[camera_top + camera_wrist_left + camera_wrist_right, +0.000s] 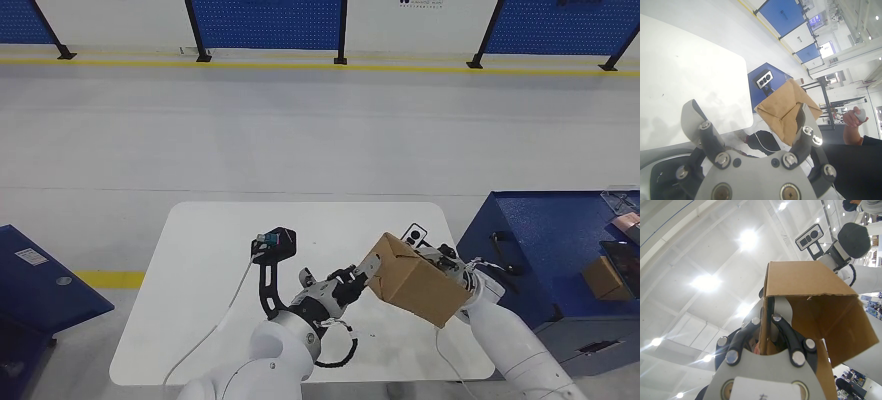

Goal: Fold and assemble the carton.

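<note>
The carton (415, 282) is up off the white table (200, 300), held in the air between the two arms and tilted rather than level. The right gripper (766, 311) has it. Its jaws are pinched together on one side wall at the open end, with one finger (781, 308) inside the box and the other outside, and the cardboard edge runs straight between them. From that gripper the carton stretches away as an open brown tube, its far end closed by folded flaps. The left gripper (747, 106) sits right at that closed end, jaws spread wide and holding nothing. One of its fingers (805, 117) lies across the flap seams, and from where I stand I can't quite tell whether the pad is pressing the cardboard or just shy of it. Its other finger is out over the table, well clear of the box. The flaps in front of that gripper meet in a creased cross, tucked in but a bit rumpled. On the far side of the right gripper from the left one, off the table's edge, there's a blue bin (560, 245) with a smaller brown box (605, 278) lying in it.
</note>
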Action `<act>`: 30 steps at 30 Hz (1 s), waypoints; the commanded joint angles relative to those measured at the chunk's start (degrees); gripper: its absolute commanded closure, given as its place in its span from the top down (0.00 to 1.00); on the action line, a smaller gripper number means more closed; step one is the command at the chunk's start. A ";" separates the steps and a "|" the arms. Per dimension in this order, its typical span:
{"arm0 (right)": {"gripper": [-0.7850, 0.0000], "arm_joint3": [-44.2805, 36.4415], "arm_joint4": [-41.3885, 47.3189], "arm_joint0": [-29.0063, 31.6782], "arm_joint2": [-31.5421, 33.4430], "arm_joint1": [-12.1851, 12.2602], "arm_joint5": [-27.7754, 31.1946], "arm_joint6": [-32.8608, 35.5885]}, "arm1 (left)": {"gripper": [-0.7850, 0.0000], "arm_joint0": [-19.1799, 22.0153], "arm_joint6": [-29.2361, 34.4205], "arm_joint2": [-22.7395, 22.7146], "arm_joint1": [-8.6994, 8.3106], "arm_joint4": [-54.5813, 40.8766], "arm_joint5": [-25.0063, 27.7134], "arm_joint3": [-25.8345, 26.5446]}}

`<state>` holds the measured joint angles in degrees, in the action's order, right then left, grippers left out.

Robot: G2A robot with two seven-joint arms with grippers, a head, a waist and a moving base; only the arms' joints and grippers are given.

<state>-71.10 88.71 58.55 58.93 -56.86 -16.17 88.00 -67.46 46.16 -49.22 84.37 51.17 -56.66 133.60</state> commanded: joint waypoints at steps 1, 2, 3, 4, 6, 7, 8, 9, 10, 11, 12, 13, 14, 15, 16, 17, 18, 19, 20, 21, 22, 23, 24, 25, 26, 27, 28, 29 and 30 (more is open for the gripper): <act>0.00 -0.01 0.01 0.00 -0.01 0.00 0.00 0.00 | 1.00 0.03 0.02 0.02 0.00 0.02 -0.02 -0.04; 0.00 -0.01 0.01 0.00 -0.01 0.00 0.00 0.00 | 1.00 0.03 0.02 0.02 0.00 0.02 -0.02 -0.04; 0.00 -0.01 0.01 0.00 -0.01 0.00 0.00 0.00 | 1.00 0.03 0.02 0.02 0.00 0.02 -0.02 -0.04; 0.00 -0.01 0.01 0.00 -0.01 0.00 0.00 0.00 | 1.00 0.03 0.02 0.02 0.00 0.02 -0.02 -0.04; 0.00 -2.96 -2.79 0.28 0.60 0.16 0.62 -3.82 | 1.00 -0.43 -0.24 -0.10 0.00 -0.46 0.39 -0.37; 0.00 -4.17 -4.72 0.34 1.30 0.41 0.25 -6.91 | 1.00 -1.09 -1.21 -1.01 0.03 -1.27 0.50 -0.23; 0.00 -5.57 -5.69 0.56 2.25 0.63 0.06 -9.74 | 1.00 -1.71 -2.61 -2.41 0.15 -2.48 0.08 0.55; 0.00 -6.62 -5.65 1.11 2.95 0.83 -1.78 -13.25 | 1.00 -2.35 -4.04 -4.09 0.35 -4.24 -0.76 1.05; 0.00 -7.91 -5.40 1.32 3.50 1.02 -4.95 -17.32 | 1.00 -2.63 -5.76 -5.80 0.63 -6.37 -1.28 1.05; 0.00 -9.13 -5.51 1.23 4.41 1.23 -6.98 -21.60 | 1.00 -2.84 -7.49 -7.25 0.93 -8.63 -1.09 1.05; 0.00 -10.10 -5.82 1.28 5.08 1.41 -9.08 -26.51 | 1.00 -3.26 -9.57 -8.53 1.16 -10.23 -0.79 1.05; 0.00 -11.13 -5.95 1.24 5.44 1.54 -11.96 -31.52 | 1.00 -3.83 -12.65 -9.84 1.47 -11.70 -0.59 1.05; 0.00 -11.94 -5.78 0.96 5.71 1.63 -14.98 -36.52 | 1.00 -4.45 -16.58 -10.95 1.93 -13.79 0.07 1.05; 0.00 -12.39 -5.19 0.63 5.85 1.66 -17.95 -41.53 | 1.00 -4.97 -19.60 -11.41 2.26 -15.17 1.11 1.05; 0.00 -12.51 -4.22 0.14 5.72 1.61 -21.24 -46.67 | 1.00 -4.97 -19.60 -11.41 2.26 -15.17 1.11 1.05; 0.00 -12.60 -2.96 -0.54 5.38 1.47 -24.24 -51.36 | 1.00 -4.97 -19.60 -11.41 2.26 -15.17 1.11 1.05; 0.00 -11.99 -1.57 -1.46 4.98 1.25 -26.48 -56.25 | 1.00 -4.97 -19.60 -11.41 2.26 -15.17 1.11 1.05; 0.00 -11.65 -1.76 -2.91 4.40 1.00 -27.54 -61.77 | 1.00 -4.97 -19.60 -11.41 2.26 -15.17 1.11 1.05; 0.00 -11.53 -1.37 -4.12 3.50 0.63 -28.24 -65.80 | 1.00 -4.97 -19.60 -11.41 2.26 -15.17 1.11 1.05; 0.00 -10.63 0.73 -5.06 2.34 0.15 -29.86 -69.35 | 1.00 -4.97 -19.60 -11.41 2.26 -15.17 1.11 1.05; 0.00 -9.61 2.10 -6.40 1.04 -0.31 -31.90 -73.83 | 1.00 -4.97 -19.60 -11.41 2.26 -15.17 1.11 1.05; 0.00 -8.68 3.04 -8.06 -0.18 -0.78 -33.67 -78.61 | 1.00 -4.97 -19.60 -11.41 2.26 -15.17 1.11 1.05; 0.00 -7.74 4.69 -9.60 -1.40 -1.31 -35.26 -82.55 | 1.00 -4.97 -19.60 -11.41 2.26 -15.17 1.11 1.05; 0.00 -6.58 6.61 -11.14 -2.68 -1.86 -37.10 -86.40 | 1.00 -4.97 -19.60 -11.41 2.26 -15.17 1.11 1.05; 0.00 -5.28 7.64 -12.94 -4.01 -2.39 -38.69 -91.00 | 1.00 -4.97 -19.60 -11.41 2.26 -15.17 1.11 1.05; 0.00 -4.10 8.59 -14.78 -5.36 -2.95 -40.12 -95.42 | 1.00 -4.97 -19.60 -11.41 2.26 -15.17 1.11 1.05; 0.00 -2.72 10.93 -16.38 -6.55 -3.59 -41.25 -98.70 | 1.00 -4.97 -19.60 -11.41 2.26 -15.17 1.11 1.05; 0.00 -1.38 13.44 -17.89 -8.10 -4.28 -41.83 -101.93 | 1.00 -4.97 -19.60 -11.41 2.26 -15.17 1.11 1.05; 0.00 -0.13 15.69 -19.53 -9.72 -4.97 -41.83 -105.49 | 1.00 -4.97 -19.60 -11.41 2.26 -15.17 1.11 1.05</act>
<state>-72.63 101.51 40.87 50.93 -61.16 -57.92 -12.39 -72.43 26.55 -60.63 86.62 36.00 -55.54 134.65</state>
